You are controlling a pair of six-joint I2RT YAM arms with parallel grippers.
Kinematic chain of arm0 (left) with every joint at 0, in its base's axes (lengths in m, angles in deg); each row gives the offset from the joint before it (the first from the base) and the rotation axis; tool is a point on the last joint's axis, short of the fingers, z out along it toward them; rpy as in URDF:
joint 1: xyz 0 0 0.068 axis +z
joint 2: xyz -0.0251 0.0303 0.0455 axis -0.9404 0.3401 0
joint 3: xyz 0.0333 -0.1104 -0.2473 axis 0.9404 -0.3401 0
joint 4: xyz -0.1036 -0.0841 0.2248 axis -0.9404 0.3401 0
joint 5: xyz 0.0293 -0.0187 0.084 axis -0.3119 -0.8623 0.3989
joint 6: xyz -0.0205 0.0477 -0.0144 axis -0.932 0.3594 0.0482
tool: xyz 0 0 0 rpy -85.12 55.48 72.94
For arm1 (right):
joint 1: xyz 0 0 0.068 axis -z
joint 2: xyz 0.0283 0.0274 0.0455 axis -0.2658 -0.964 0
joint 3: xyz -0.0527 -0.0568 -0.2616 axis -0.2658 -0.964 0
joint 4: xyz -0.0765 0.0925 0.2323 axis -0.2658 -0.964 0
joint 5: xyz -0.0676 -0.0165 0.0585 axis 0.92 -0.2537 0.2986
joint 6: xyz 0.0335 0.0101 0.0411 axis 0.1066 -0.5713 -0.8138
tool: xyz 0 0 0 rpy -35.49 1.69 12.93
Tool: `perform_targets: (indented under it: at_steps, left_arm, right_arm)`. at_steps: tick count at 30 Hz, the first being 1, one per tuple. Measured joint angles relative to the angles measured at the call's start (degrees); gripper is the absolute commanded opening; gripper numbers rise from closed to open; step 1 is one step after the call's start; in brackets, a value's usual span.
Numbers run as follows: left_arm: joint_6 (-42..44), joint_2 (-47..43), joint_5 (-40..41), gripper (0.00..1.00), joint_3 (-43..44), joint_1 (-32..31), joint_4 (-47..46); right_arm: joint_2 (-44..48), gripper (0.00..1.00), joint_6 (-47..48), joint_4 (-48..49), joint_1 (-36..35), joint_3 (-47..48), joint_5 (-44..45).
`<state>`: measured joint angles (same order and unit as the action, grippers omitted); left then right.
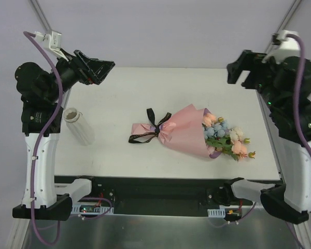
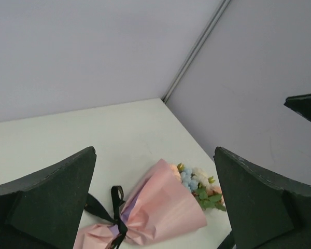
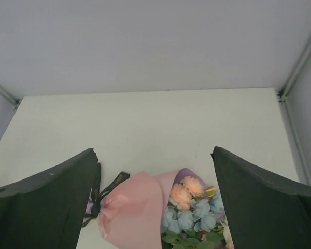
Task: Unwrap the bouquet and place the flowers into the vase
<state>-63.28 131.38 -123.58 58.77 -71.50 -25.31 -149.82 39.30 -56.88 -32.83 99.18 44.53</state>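
While the bouquet [image 1: 184, 134] lies on its side on the table [image 1: 145, 93], a little right of centre, its flowers [image 1: 225, 136] point right and its black ribbon bow [image 1: 153, 127] sits at the narrow left end. Well apart at the left stands the vase [image 1: 75, 125]. Farther back, the left gripper [image 1: 106, 73] and right gripper [image 1: 238, 78] hang above the far corners, jaws spread wide, holding nothing
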Motion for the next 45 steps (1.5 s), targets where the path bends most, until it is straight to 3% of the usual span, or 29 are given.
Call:
perform_targets:
  at_steps: [4,7,11,17,20,21,23,25,26,28,36,42,45]
  left_arm:
    - [0.6,-0.2,0.1,0.94,-7.2,0.0,-1.0]
    - [2.0,1.4,0.6,0.90,-13.8,0.0,-1.2]
    - [4.1,5.9,0.6,0.85,-19.8,-0.3,-1.1]
    - [7.8,11.2,1.2,0.76,-26.3,-4.8,-0.8]
    - [8.4,13.1,0.8,0.64,-27.8,-7.8,-0.8]
    - [8.4,13.9,0.6,0.56,-27.9,-8.7,-0.9]
    - [8.3,15.6,0.4,0.52,-28.2,-10.4,-1.4]
    - [8.3,17.6,0.3,0.49,-28.8,-12.0,-1.8]
    - [8.3,18.6,0.4,0.48,-29.2,-12.7,-2.0]
    - [8.3,20.8,0.4,0.42,-29.7,-13.7,-2.0]
    - [8.0,29.4,0.5,0.14,-30.0,-15.6,-2.1]
    - [7.9,34.1,-0.3,0.00,-29.9,-19.3,-2.0]
    - [8.0,35.4,-0.3,0.00,-29.9,-19.7,-1.3]
  right_arm:
    - [-9.2,0.96,-0.2,0.9,-10.9,-0.4,0.8]
    - [-18.2,0.96,-2.8,4.9,-15.3,-4.7,-4.0]
    - [-26.9,0.98,-8.0,8.2,-18.8,-11.8,-11.1]
    - [-38.0,0.93,-17.6,10.7,-20.6,-14.6,-18.4]
    - [-38.8,0.84,-21.7,12.9,-20.6,-18.0,-18.8]
    - [-38.8,0.79,-22.9,13.7,-20.6,-19.3,-18.7]
    - [-38.7,0.76,-25.1,15.6,-20.6,-21.7,-18.1]
    - [-38.6,0.61,-27.5,16.9,-20.6,-24.4,-17.1]
    - [-38.6,0.47,-28.5,17.3,-20.6,-25.7,-16.5]
    - [-38.7,0.39,-30.6,17.4,-20.6,-27.3,-14.9]
    - [-39.0,0.45,-36.3,20.2,-20.9,-28.5,-12.0]
    - [-42.0,0.46,-37.7,21.3,-21.6,-28.7,-11.7]
    - [-43.8,0.47,-39.2,20.9,-22.1,-28.7,-10.0]
